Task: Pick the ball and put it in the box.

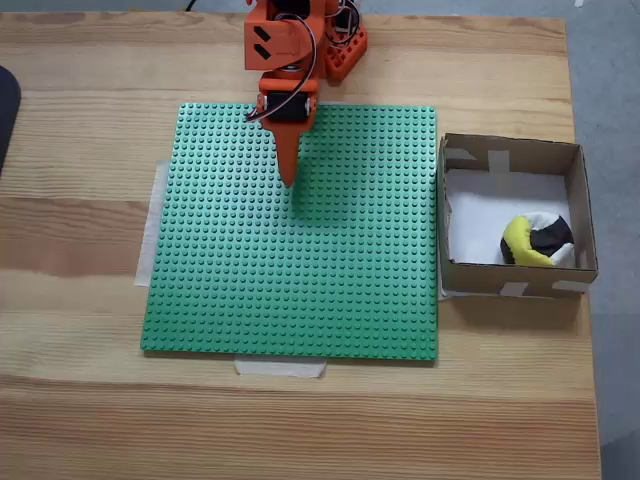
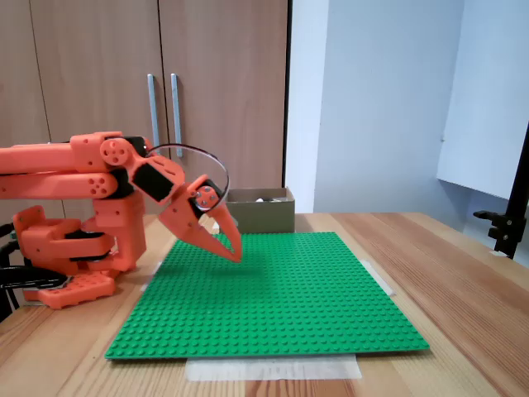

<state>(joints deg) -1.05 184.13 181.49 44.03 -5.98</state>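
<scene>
While the ball (image 1: 537,241) lies inside the box (image 1: 578,205), the claw (image 1: 290,180) hangs empty over the green studded baseplate (image 1: 300,290), its two fingers pressed together into a single point. Seen from above, the box stands well to the right of the claw, off the baseplate's right edge, and the ball rests in the box's lower right corner against the near wall. In the side fixed view the claw (image 2: 235,255) tilts downward with its tip just above the studs, and the box (image 2: 260,212) shows behind it at the far end of the table (image 2: 446,265). Nothing is pinched between the fingers. Judged from this layout, picking and placing are both done; what remains, at most, is for the arm to fold back toward its base (image 2: 70,248).
</scene>
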